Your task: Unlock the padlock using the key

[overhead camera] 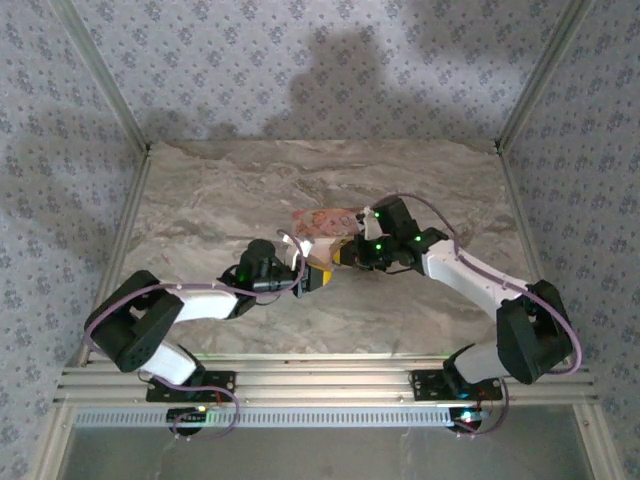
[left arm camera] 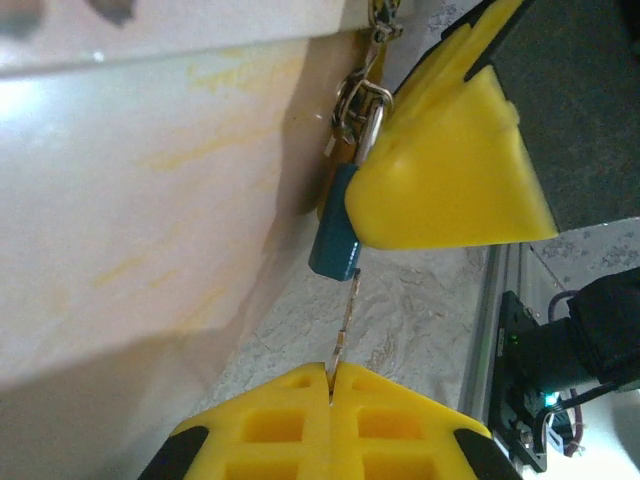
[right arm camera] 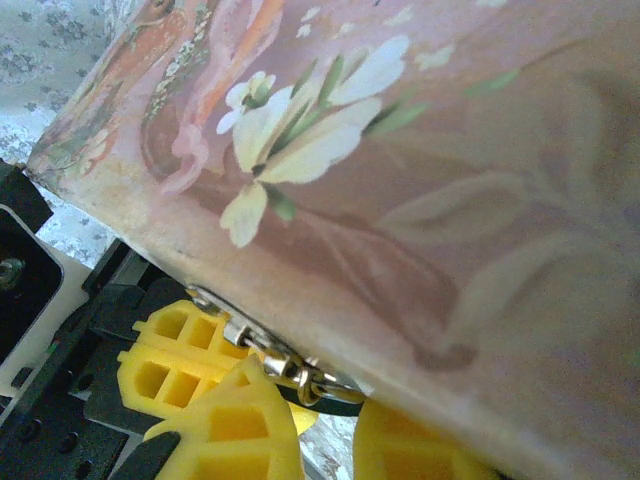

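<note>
Top view: the left end effector (overhead camera: 320,278) and right end effector (overhead camera: 346,253) are seen close together beside the pink floral box (overhead camera: 322,220), mid-table (overhead camera: 220,190).

Left wrist: the key (left arm camera: 346,312) is clenched by the left end effector, its tip at the underside of the padlock (left arm camera: 335,240). The padlock is clamped by the right end effector, against the box.

Right wrist: the hasp (right arm camera: 270,355) is seen under the box edge.

Left gripper (left arm camera: 330,374) jaws pinched on key (left arm camera: 345,318); key tip meets padlock (left arm camera: 335,236) underside; padlock beside box (left arm camera: 150,200) wall.
</note>
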You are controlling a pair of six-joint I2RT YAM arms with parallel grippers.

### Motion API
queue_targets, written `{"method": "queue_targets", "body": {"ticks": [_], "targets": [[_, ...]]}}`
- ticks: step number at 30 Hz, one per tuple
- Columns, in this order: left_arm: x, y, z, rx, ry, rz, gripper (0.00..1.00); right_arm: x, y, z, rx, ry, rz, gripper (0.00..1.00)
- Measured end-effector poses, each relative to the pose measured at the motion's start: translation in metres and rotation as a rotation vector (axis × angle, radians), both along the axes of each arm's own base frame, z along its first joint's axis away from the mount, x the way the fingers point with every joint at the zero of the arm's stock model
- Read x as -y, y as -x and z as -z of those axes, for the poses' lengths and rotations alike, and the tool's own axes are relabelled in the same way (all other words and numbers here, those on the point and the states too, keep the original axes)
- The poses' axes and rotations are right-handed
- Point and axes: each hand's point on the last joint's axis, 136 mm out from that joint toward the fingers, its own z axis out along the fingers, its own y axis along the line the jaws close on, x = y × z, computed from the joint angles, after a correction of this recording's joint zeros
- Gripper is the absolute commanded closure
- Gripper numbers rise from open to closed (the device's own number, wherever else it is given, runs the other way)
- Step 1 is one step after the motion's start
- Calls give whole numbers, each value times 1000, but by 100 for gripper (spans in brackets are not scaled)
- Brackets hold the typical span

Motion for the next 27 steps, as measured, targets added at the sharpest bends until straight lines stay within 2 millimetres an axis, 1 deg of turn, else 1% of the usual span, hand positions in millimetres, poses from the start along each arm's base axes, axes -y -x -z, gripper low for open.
{"method": "queue_targets", "body": {"ticks": [8, 12, 15, 18, 22, 27], "targets": [[1, -7, 0, -7, -22, -40, 100, 1, 0, 0, 13, 2, 21, 100], [1, -8, -3, -32, -39, -68, 100, 1, -3, -10, 52, -3, 44, 100], [0, -8, 2, -59, -56, -85, 100, -1, -3, -18, 78, -14, 50, 100], [-2, -8, 6, -77, -69, -99, 100, -2, -3, -22, 90, -20, 54, 100], [-3, -8, 10, -87, -83, -104, 100, -2, -4, -20, 98, -20, 62, 100], [-5, -7, 7, -85, -83, -106, 100, -3, -2, -15, 109, -12, 57, 100]]}}
